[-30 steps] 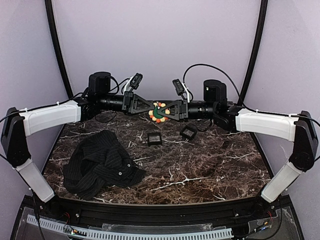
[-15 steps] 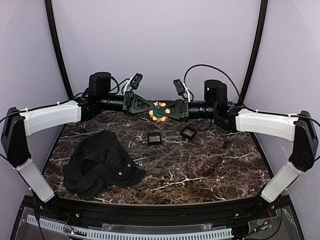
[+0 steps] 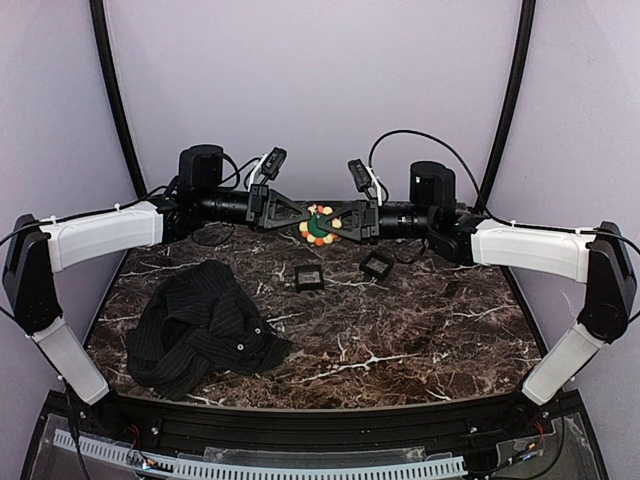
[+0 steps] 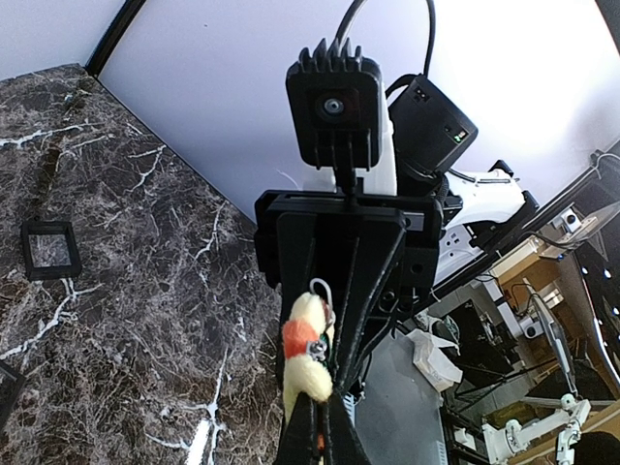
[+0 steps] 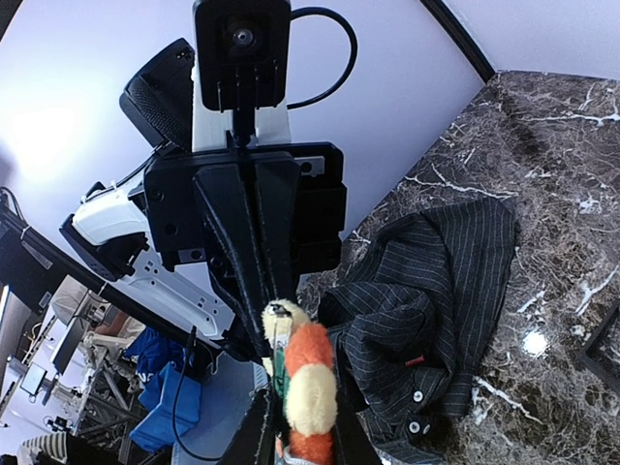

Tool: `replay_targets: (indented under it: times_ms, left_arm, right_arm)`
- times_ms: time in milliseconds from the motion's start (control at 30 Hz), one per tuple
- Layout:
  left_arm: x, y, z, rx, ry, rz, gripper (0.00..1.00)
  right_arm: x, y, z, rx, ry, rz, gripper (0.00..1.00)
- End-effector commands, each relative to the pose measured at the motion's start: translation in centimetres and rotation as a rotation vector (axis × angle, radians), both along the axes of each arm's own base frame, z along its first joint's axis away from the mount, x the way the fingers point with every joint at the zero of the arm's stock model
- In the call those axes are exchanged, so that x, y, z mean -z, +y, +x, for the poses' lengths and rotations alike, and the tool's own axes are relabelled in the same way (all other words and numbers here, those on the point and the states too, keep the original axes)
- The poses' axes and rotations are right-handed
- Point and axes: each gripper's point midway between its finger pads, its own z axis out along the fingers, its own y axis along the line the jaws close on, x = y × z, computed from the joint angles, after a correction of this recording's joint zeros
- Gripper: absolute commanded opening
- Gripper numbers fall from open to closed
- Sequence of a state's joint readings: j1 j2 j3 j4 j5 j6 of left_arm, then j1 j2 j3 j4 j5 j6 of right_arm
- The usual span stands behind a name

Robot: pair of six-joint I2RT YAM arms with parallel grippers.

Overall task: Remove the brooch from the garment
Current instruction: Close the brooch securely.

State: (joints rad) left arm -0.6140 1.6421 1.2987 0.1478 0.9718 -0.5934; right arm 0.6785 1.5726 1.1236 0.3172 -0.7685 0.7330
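Pinching the brooch from both sides, my left tool and right tool meet tip to tip high over the back of the desk. Each tool has its jaws drawn nearly together on the brooch, the left reaching in from the left and the right from the right. The flower hangs in the air between them and touches nothing else.

From the left wrist I see the brooch edge-on, cream and orange, with a small metal loop at its top. It sits just past my own jaws, and the right tool's narrowed jaws close in on it from the far side. From the right wrist it shows orange and cream petals with a bit of green, and the left tool's jaws come down onto its top.

Below the tools, a box lies flat on the desk, with a second box near it on the right, tilted. The garment lies crumpled at the front left of the desk, well apart from the brooch, its pinstripes and a few pale buttons showing.
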Motion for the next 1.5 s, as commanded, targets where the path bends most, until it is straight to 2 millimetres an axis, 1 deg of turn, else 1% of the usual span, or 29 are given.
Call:
replay_targets:
  times_ms: [0, 600, 1333, 1467]
  left_arm:
    - [-3.1, 0.0, -3.8, 0.160, -0.065, -0.069, 0.01]
    - [-3.2, 0.0, -3.8, 0.167, -0.070, -0.071, 0.01]
    - [-3.2, -0.6, -4.6, 0.211, -0.078, -0.070, 0.01]
    - [-3.3, -0.6, -4.7, 0.215, -0.078, -0.070, 0.01]
  right_arm:
    - [4.2, -2.1, 4.0, 0.156, 0.076, -0.116, 0.16]
    - [5.7, -1.4, 4.8, 0.140, 0.116, -0.153, 0.16]
    - [4.8, -1.0, 5.6, 0.143, 0.084, -0.167, 0.16]
    - [4.4, -1.0, 5.7, 0.147, 0.076, -0.164, 0.17]
